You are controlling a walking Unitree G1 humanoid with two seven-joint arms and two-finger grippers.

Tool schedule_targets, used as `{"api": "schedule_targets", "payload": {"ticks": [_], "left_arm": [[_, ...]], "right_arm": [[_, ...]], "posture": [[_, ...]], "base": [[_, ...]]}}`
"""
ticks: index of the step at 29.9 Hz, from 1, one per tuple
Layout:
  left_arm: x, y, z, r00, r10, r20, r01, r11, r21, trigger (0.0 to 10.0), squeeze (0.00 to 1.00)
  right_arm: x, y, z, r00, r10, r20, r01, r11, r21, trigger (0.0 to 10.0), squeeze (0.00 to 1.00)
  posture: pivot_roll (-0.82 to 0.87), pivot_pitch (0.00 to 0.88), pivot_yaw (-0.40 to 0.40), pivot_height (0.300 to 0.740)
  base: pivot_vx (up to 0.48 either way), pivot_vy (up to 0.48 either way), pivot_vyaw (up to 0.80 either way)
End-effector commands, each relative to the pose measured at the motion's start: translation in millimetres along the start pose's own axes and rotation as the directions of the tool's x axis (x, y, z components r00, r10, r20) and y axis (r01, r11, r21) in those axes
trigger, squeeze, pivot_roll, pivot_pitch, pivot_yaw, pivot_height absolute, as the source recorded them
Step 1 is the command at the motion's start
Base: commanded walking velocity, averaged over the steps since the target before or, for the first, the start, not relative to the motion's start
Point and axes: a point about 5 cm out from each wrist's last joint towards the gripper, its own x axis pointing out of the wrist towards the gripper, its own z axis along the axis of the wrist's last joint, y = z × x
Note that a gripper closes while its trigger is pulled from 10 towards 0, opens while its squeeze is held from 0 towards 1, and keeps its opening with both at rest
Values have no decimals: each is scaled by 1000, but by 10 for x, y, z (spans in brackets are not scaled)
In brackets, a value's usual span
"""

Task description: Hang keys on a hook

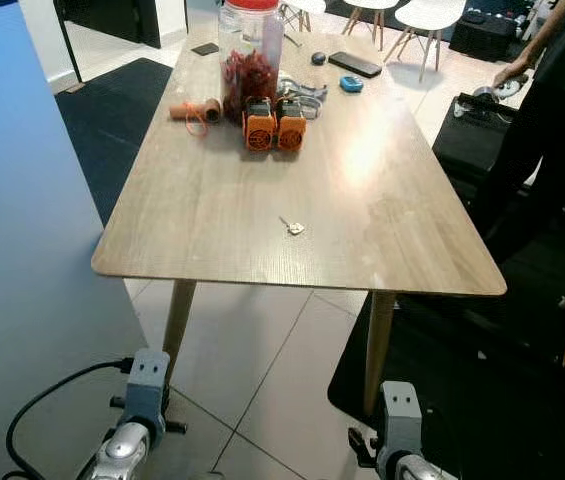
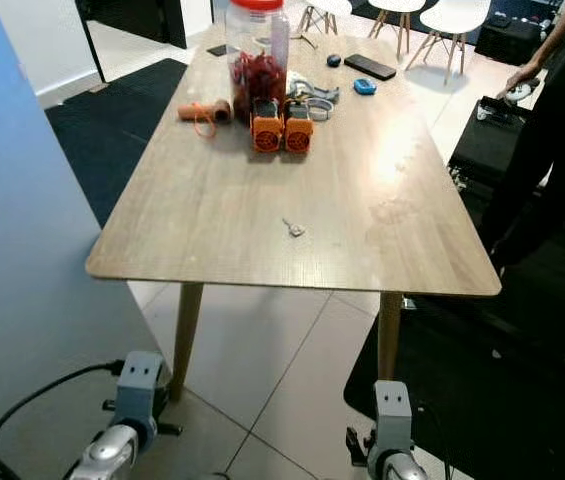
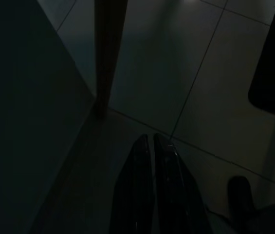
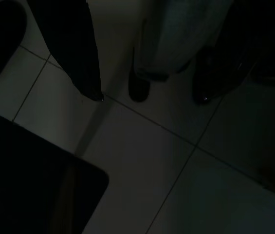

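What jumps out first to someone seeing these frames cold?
The long wooden table, with clutter bunched at its far end: a red-lidded jar and two orange devices just in front of it. A small key lies alone on the bare near half. Both arms hang low by the floor, the left gripper shut; a person stands at right.

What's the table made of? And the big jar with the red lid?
The table looks like pale wood, or a wood-look top: streaky grain and a soft, dull shine from the light. The jar is see-through, glass or clear plastic; you can see red things inside. Its lid looks like plastic.
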Motion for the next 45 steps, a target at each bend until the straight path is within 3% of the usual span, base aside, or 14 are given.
{"api": "schedule_targets", "payload": {"ticks": [1,16,33,45], "left_arm": [[-1,-88,-39,1000,-27,-15,27,1000,10,10000,0],[15,-107,13,999,-51,7,51,997,61,10000,0],[33,-167,113,991,-112,69,105,990,96,10000,0],[58,-122,153,996,-63,69,61,997,40,10000,0]], "right_arm": [[-6,-5,-10,1000,2,0,-2,1000,-8,10000,0],[-11,-5,-27,1000,4,-4,-4,1000,-8,10000,0],[-18,31,-71,1000,11,-11,-11,1000,3,10000,0],[-16,25,-66,1000,17,-18,-17,1000,-19,10000,0]], "posture": [[106,27,-67,740],[106,33,-61,740],[107,21,-54,740],[111,8,-62,740]], "base": [[-356,0,0],[-353,0,0],[0,0,0],[0,0,0]]}}
